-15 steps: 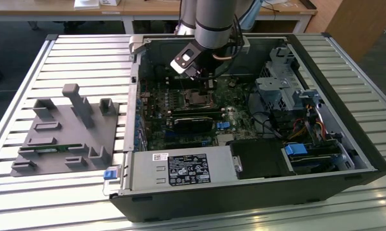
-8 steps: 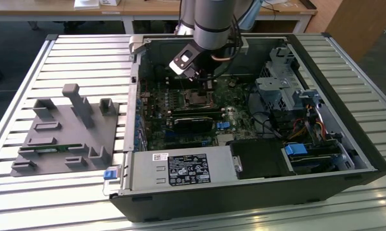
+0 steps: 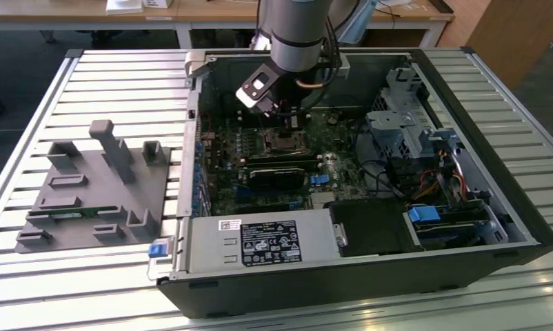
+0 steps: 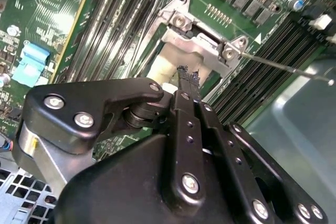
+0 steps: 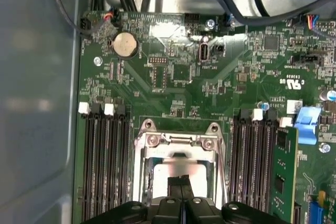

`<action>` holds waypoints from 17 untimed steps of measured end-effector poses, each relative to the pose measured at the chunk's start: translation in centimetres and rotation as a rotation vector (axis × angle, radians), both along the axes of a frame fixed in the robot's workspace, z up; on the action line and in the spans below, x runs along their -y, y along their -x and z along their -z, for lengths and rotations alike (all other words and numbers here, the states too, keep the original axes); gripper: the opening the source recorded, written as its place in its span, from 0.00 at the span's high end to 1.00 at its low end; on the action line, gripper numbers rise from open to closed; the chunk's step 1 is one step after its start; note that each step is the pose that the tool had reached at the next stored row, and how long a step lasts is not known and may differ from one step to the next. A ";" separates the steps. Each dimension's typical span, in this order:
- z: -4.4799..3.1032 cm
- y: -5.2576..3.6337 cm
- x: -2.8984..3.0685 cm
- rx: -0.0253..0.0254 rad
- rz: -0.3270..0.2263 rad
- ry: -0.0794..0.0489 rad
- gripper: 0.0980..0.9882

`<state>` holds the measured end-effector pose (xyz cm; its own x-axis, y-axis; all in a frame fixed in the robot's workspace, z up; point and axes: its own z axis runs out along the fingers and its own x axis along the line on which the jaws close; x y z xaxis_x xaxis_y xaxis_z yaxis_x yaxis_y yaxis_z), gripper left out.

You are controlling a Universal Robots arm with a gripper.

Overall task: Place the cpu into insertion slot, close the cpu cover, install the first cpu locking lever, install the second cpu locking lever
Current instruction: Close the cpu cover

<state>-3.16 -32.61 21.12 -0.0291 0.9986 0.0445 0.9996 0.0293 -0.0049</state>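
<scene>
pincer [image 5: 179, 182] is closed, nothing seen between its tips, poised over the cpu [image 5: 160, 174], which lies flat in the window of the cover [image 5: 178, 140], at 12 o'clock from the black card [image 3: 276, 178] in the exterior view. i'd press straight down, gently, keeping the cover level.

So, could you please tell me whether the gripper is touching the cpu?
Cannot tell. In both wrist views the gripper hangs over the cpu, its tips overlapping the metal top; neither view shows contact or a gap plainly.
</scene>
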 end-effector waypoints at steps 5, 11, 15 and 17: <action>0.00 0.44 0.00 0.0000 -0.003 0.000 0.98; 0.02 0.97 0.01 0.0000 -0.003 0.000 0.98; 0.17 1.69 0.00 0.0001 -0.003 0.000 0.98; 0.37 1.71 0.00 0.0000 -0.004 0.000 0.98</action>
<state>-4.86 -32.61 20.75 -0.0327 0.9985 0.0446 0.9994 0.0329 -0.0049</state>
